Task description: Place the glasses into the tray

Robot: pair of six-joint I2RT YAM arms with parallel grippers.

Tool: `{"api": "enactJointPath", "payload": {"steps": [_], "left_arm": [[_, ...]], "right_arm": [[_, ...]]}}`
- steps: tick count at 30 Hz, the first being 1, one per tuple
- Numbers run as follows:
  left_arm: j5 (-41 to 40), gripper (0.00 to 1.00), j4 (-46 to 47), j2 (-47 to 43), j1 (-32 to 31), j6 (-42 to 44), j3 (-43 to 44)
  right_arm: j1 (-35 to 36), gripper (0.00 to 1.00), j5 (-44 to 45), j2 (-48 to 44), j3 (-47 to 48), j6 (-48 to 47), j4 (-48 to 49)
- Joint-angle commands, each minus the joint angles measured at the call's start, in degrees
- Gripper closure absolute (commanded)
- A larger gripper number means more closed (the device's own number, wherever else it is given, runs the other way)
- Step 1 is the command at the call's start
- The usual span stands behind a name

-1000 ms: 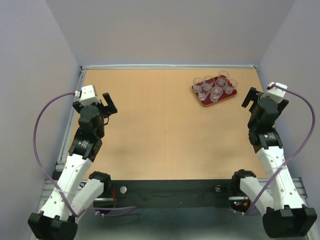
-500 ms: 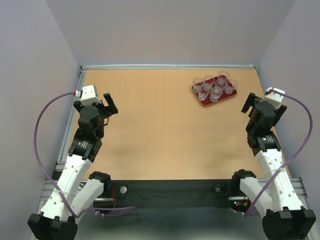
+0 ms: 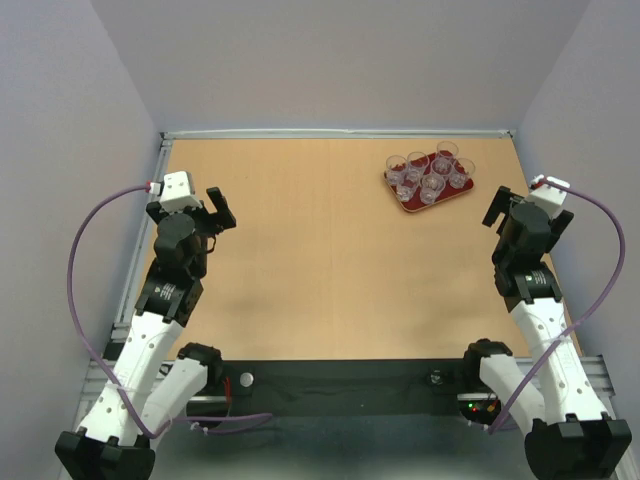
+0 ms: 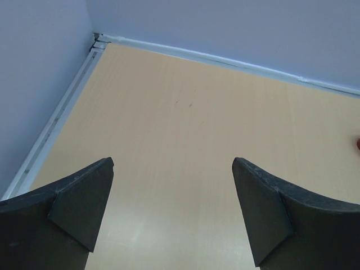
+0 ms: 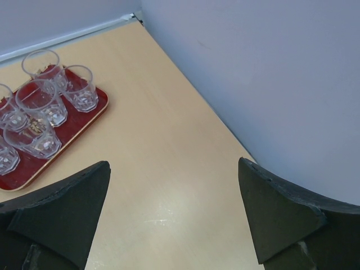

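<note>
At one o'clock on the tan wooden table (image 3: 320, 260), seven small clear tumbler glasses (image 3: 433, 185) stand in the flat dark-red rectangular tray (image 5: 76, 121) (all upright). My left gripper (image 4: 171, 163) and right gripper (image 5: 172, 164) gape wide, holding nothing.

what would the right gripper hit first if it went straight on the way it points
Probably bare table just ahead of the right gripper; the tray lies left of that line. Depth is unclear.
</note>
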Motion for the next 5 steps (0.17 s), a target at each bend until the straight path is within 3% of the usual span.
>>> {"api": "enactJointPath", "payload": {"steps": [1,5], "left_arm": [[0.58,0.01,2.49,-0.92,0.35,0.76,-0.71],[0.50,0.01,2.57,-0.92,0.35,0.94,-0.80]], "right_arm": [[-0.49,0.00,1.00,-1.16,-1.28,0.16,1.23],[-0.49,0.00,0.56,-0.72,-0.85,-0.80,1.23]]}}
